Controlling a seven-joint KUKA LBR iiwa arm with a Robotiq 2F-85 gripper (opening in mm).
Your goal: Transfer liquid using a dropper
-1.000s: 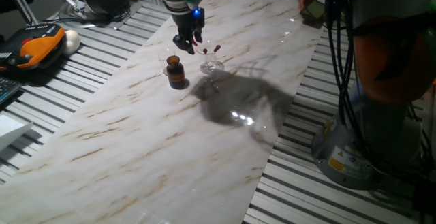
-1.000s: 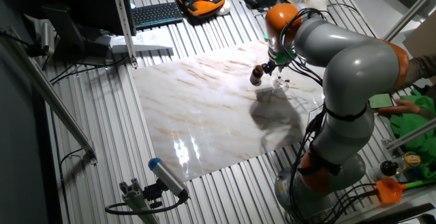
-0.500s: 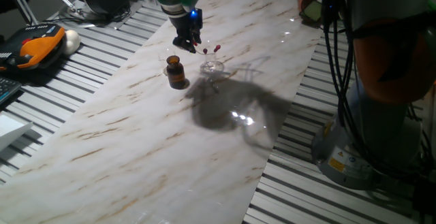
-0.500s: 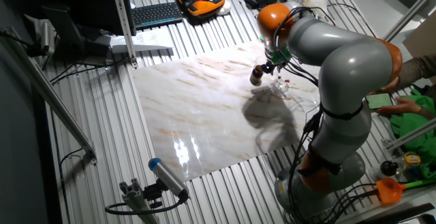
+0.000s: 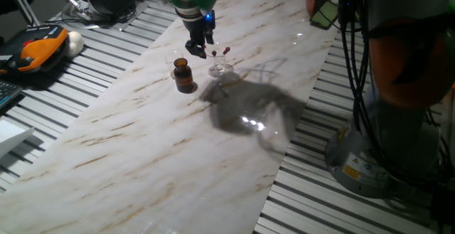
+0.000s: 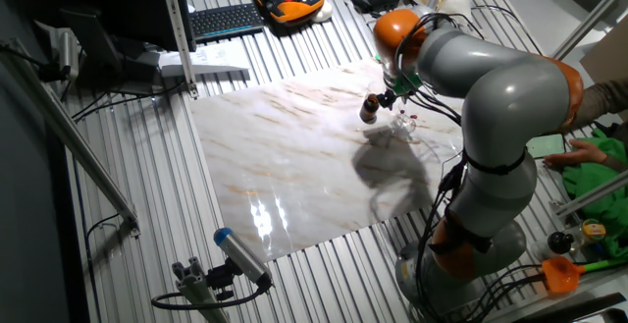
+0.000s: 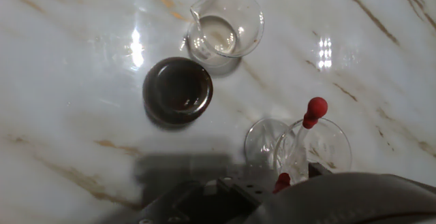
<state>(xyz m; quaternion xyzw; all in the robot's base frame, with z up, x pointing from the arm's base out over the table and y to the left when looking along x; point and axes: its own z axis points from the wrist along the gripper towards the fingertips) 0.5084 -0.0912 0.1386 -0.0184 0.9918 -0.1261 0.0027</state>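
Observation:
A small clear glass holds droppers with red bulbs, and one more red bulb shows right at the edge of my hand. In one fixed view the glass stands right of the brown bottle. My gripper hangs well above the table, left of the droppers' bulbs and behind the bottle. The open brown bottle and a clear beaker lie ahead of the hand. The fingertips are hidden under the hand body, so their spacing does not show. The gripper is small in the other fixed view.
The marble board lies on a slatted metal table. An orange handset and a keyboard lie off the board. A person's hand with a green object is at the far edge. The robot's base stands beside the board.
The arm swayed a little left, then back right. The hand now sits slightly closer to the glass with the droppers. The bottle, beaker and glass stay put.

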